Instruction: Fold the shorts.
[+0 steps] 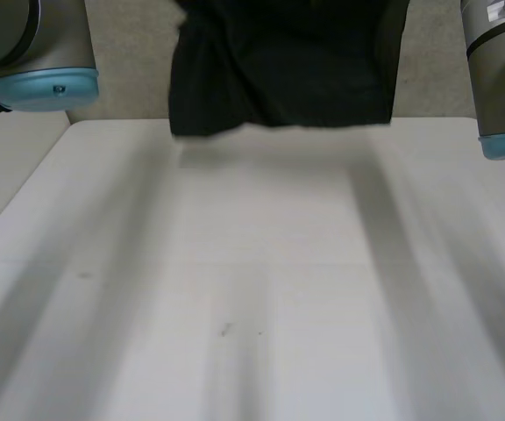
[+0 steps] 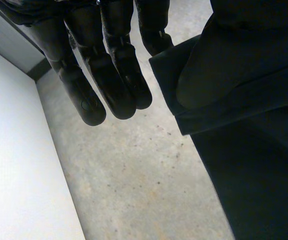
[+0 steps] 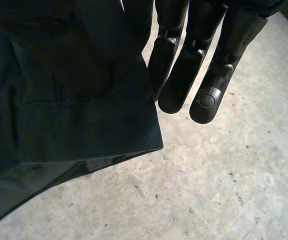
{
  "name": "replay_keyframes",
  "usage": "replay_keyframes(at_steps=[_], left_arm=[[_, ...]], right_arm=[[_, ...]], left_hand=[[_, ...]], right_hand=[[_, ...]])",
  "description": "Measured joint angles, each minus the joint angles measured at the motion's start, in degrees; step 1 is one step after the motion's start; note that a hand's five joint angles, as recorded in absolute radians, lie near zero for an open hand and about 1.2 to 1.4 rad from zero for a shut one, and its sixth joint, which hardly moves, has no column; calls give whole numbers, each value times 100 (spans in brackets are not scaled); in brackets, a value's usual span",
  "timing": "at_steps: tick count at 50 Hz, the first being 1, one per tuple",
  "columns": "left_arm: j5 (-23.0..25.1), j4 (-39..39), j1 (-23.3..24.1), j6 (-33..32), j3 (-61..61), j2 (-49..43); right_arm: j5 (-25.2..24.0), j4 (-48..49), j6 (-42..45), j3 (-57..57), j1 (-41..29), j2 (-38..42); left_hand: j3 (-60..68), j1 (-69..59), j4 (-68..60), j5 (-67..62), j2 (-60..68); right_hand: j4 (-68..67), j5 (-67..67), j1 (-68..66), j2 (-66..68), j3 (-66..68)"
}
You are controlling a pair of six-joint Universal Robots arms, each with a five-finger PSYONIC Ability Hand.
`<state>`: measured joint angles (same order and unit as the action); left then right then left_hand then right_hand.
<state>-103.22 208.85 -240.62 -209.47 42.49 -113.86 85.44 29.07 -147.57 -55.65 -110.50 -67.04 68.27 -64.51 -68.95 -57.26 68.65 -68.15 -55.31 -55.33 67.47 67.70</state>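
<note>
Hanging at the far edge of the white table (image 1: 252, 289), the black shorts (image 1: 279, 70) are held up between both arms, and whether their lower hem touches that edge cannot be told. The left arm (image 1: 33, 53) is seen near the far left corner, the right arm (image 1: 498, 79) near the far right corner. The left hand (image 2: 99, 60) is set with its fingers nearly straight; one upper corner of the shorts is draped over its thumb and apparently pinched against the nearest finger. The right hand (image 3: 194, 65) is set likewise on the other corner. Laying the shorts flat is judged to be the step in hand: they should be carried over the middle of the table, stretched taut between both pinches, and lowered hem first so that no creases are trapped.
</note>
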Motion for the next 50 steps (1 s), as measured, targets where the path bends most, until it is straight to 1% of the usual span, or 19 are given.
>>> replay_keyframes(at_steps=[2,6,12,16,21,22,25,27,31,33,34,37,39,43,47,50], left_arm=[[-2,31,-3,34,199,64],[19,-22,-47,209,1228,297],[64,-98,-147,441,2666,436],[87,-110,-194,539,3702,404],[99,-144,-190,546,4830,212],[98,-153,-187,542,4934,192],[97,-246,-174,507,5447,174],[96,-353,-178,489,5680,274],[98,-770,-201,463,6132,746],[103,-965,-208,461,6268,951],[108,-1234,-209,461,6429,1222],[112,-1588,-199,465,6626,1551],[118,-1984,-173,473,6847,1885],[150,-2564,-52,481,7208,2318],[186,-3029,121,470,7467,2567],[204,-3478,264,457,7599,2743]], right_arm=[[27,11,-23,-61,-9,-7],[-59,-192,-41,-412,-39,71],[-437,-446,-6,-941,-58,364],[-776,-717,55,-1288,-60,754],[-1015,-1455,275,-1551,-139,1312],[-1022,-1525,298,-1563,-156,1340],[-1032,-2162,475,-1655,-326,1442],[-1023,-2561,541,-1736,-412,1385],[-997,-3303,594,-1991,-508,1007],[-988,-3470,597,-2086,-518,872],[-967,-3704,604,-2260,-524,667],[-927,-3940,615,-2494,-524,454],[-859,-4167,630,-2765,-517,253],[-722,-4532,671,-3233,-500,-54],[-641,-4815,752,-3574,-486,-265],[-605,-5172,1002,-3940,-434,-527]], left_hand=[[0,0,0,0,1],[0,0,0,0,3],[0,0,0,0,6],[0,0,0,0,6],[0,0,-1,0,7],[0,0,-1,0,7],[0,0,-1,0,9],[1,0,-1,0,9],[0,0,-1,0,9],[1,0,-1,0,9],[1,0,-1,0,9],[1,0,-1,0,9],[1,0,-1,0,9],[0,0,-1,0,9],[0,0,-1,0,9],[0,0,-1,0,9]], right_hand=[[0,0,0,0,0],[0,-18,0,0,0],[0,-22,0,0,0],[0,-24,-12,0,1],[0,-24,-54,0,38],[0,-24,-54,0,38],[0,-24,-54,0,47],[0,-24,-54,0,86],[0,-24,-54,0,151],[0,-24,-54,0,155],[0,-24,-54,0,159],[0,-24,-54,0,159],[0,-24,-54,0,159],[0,-24,-54,0,159],[0,-24,-54,0,161],[0,-24,-54,0,164]])
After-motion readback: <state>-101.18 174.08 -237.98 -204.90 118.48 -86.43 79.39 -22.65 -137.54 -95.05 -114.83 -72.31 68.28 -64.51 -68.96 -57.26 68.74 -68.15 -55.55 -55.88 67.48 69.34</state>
